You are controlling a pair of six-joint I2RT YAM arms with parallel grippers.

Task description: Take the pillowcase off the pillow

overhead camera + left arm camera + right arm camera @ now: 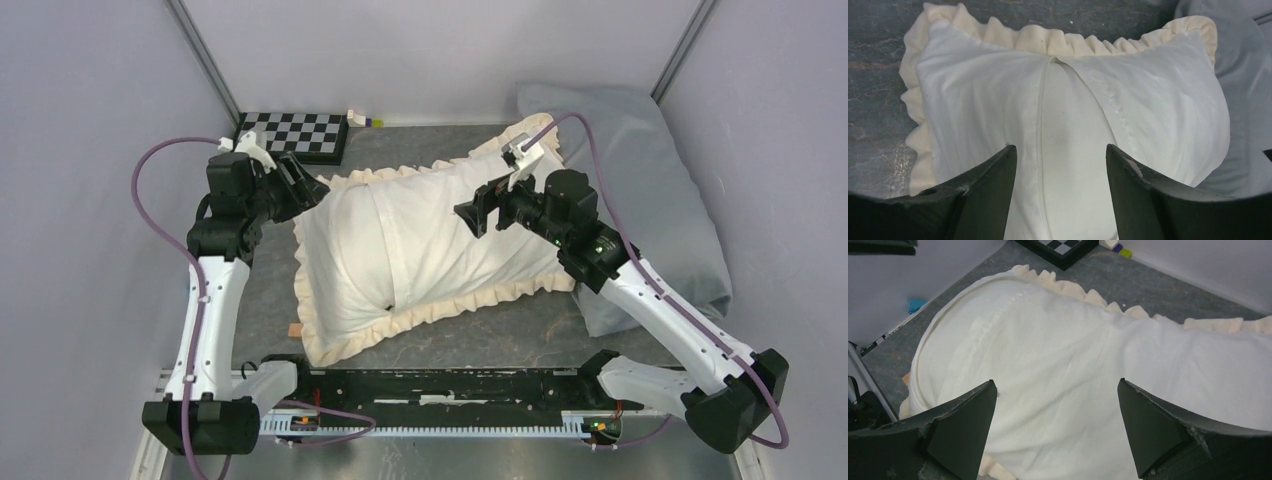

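The cream pillowcase (pixel 450 255) with its ruffled frill lies across the middle of the table, pale side up; its dark grey face is hidden. It is still around the white pillow, which shows as a smooth strip (pixel 1073 145) in the slit across the cover. My left gripper (pixel 310 190) is open and empty at the cover's left end, pointing along it (pixel 1060 150). My right gripper (pixel 470 215) is open and empty just above the cover's right half (pixel 1057 382). The pillowcase fills the right wrist view (pixel 1088 355).
A pale blue-grey pillow (pixel 650 200) lies at the back right against the wall, also in the left wrist view (pixel 1248 70). A checkerboard (pixel 295 135) and a small marker (pixel 365 120) sit at the back. A small orange piece (pixel 294 329) lies by the near-left frill.
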